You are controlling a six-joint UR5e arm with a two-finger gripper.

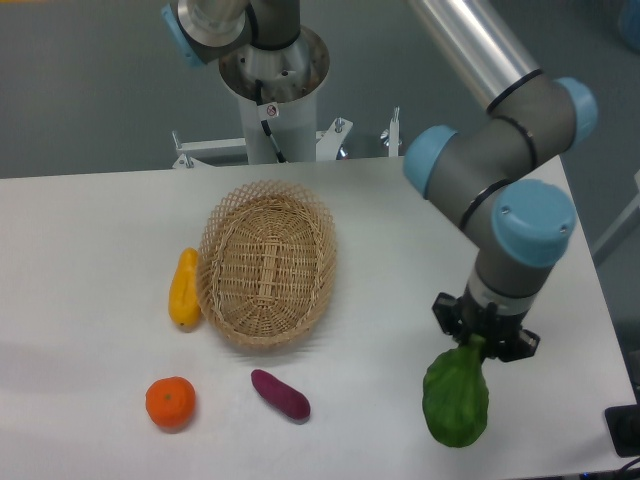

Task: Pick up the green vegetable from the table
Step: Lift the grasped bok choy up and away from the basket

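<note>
The green vegetable point(456, 402), a glossy dark-green leafy toy, hangs at the front right over the white table point(90, 230). My gripper point(482, 345) is shut on its upper stem end, directly above it. The leaf points down toward the table's front edge; whether its tip touches the surface I cannot tell.
An empty wicker basket point(268, 263) sits mid-table. A yellow elongated fruit point(184, 288) lies against its left side. An orange point(170, 402) and a small purple eggplant-like piece point(280, 394) lie near the front. The table's right edge is close to the arm.
</note>
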